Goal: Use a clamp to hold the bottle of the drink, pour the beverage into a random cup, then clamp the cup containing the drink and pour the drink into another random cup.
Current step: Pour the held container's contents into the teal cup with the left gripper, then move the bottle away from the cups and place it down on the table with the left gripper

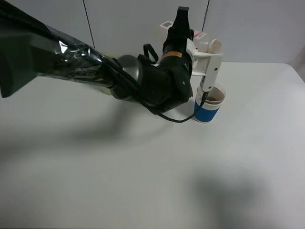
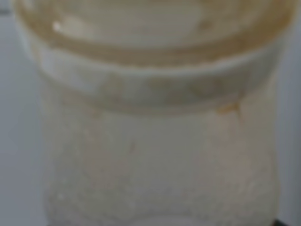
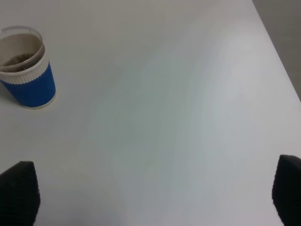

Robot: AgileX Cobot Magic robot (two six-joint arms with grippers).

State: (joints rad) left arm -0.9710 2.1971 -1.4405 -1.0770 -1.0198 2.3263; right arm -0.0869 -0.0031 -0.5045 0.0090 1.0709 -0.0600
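Note:
A blue cup with a white ribbed band (image 1: 208, 104) stands upright on the white table (image 1: 143, 181), with brown contents inside; it also shows in the right wrist view (image 3: 26, 68). My left gripper (image 1: 180, 37) reaches across the middle and is shut on a pale, see-through drink bottle, held tilted just above and behind the blue cup. The left wrist view is filled by this blurred pale container (image 2: 155, 141) with a brownish rim. My right gripper (image 3: 153, 190) is open and empty, high over bare table to the blue cup's right.
A pink-and-white patch (image 1: 198, 34) and a white tag (image 1: 166, 24) show on the bottle held up in the left gripper. A black cable (image 1: 183, 119) hangs from the left arm beside the blue cup. The table's right edge (image 3: 277, 52) is near the right gripper.

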